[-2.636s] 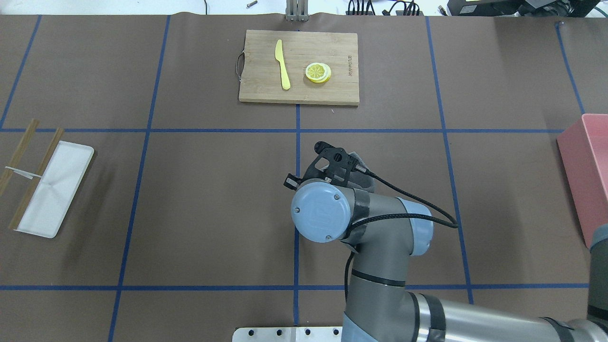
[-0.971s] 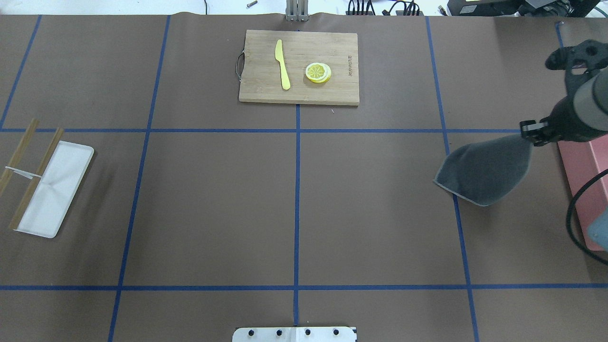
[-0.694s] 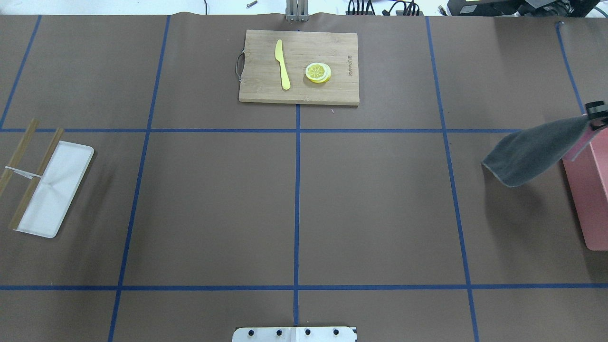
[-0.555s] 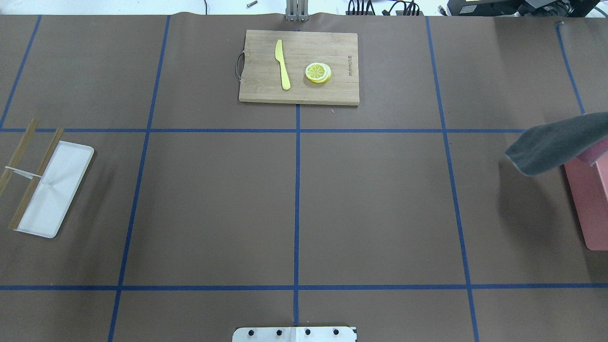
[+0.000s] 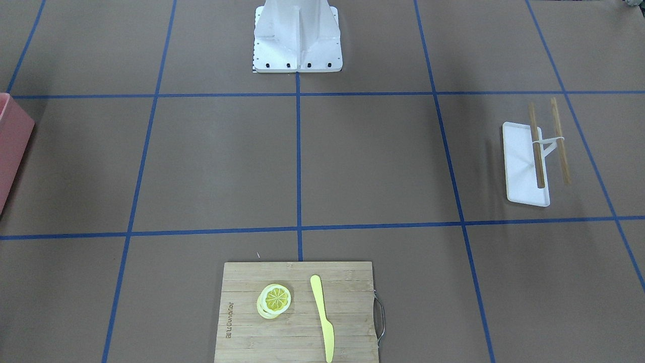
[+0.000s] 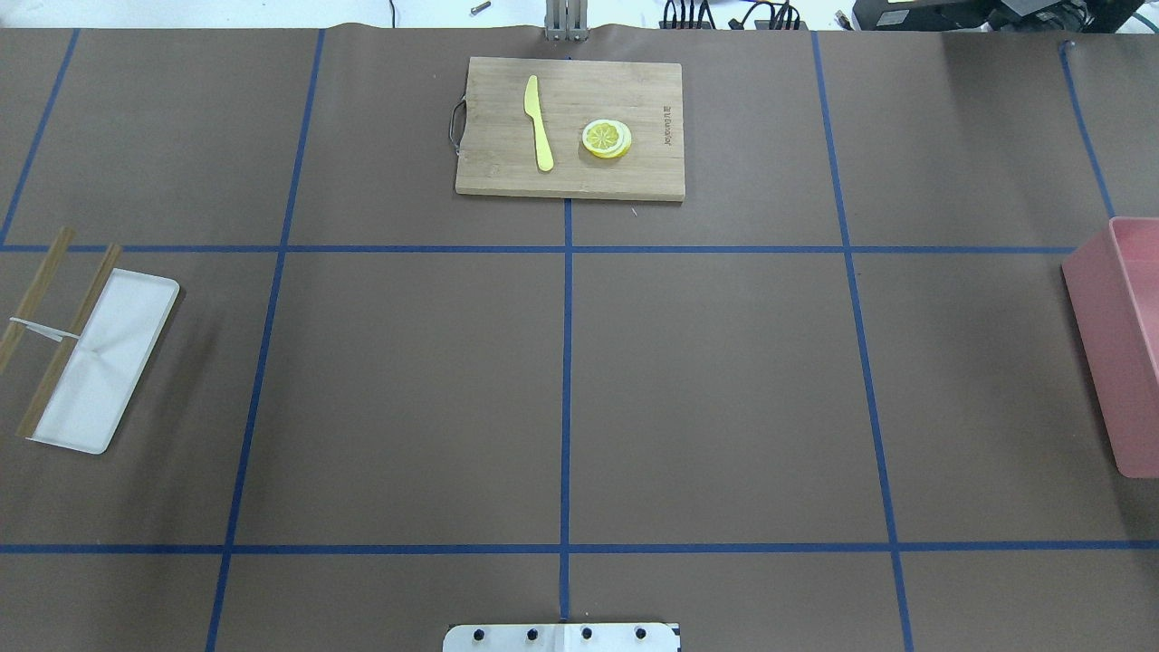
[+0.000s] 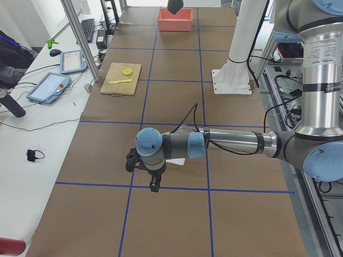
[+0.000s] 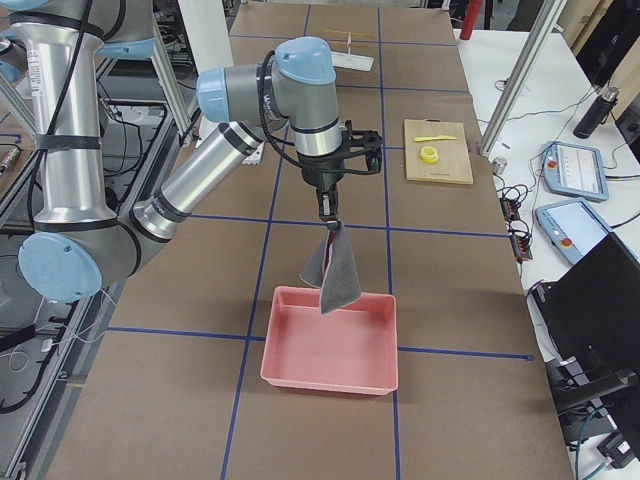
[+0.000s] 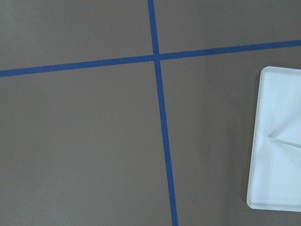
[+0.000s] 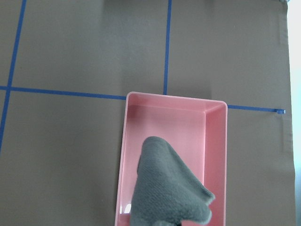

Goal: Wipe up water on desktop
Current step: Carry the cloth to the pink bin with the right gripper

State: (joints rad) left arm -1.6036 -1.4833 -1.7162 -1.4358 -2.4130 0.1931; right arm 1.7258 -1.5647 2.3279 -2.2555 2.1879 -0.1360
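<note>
The large matte brown desktop (image 6: 724, 380), ruled into big rectangles by thin blue tape lines, fills both the overhead and front views. Its surface reads even in tone; any dampness would be too faint to tell at this range.

At its far edge from the robot lies a rectangular bamboo cutting board (image 6: 569, 127) bearing a yellow plastic knife (image 6: 540, 122) and a small stack of lemon slices (image 6: 606, 139). Toward the robot's left sits a flat white rectangular tray (image 6: 104, 358) with two thin wooden sticks (image 6: 94, 290) beside and across it. The white metal base plate (image 5: 297, 35) stands at the robot's edge.

At the robot's right end of the table, the right gripper (image 8: 326, 218) hangs above a shallow pink plastic bin (image 8: 350, 345). A grey knitted cloth (image 8: 333, 268) dangles from it, its lower end over the bin's inside. The fingers are shut on it.

The left gripper (image 7: 154, 186) points down near the white tray; it is empty, but whether it is open or shut cannot be judged.

A white side bench (image 7: 32, 123) beyond the far edge carries two tablets (image 7: 52, 87) and cables.
</note>
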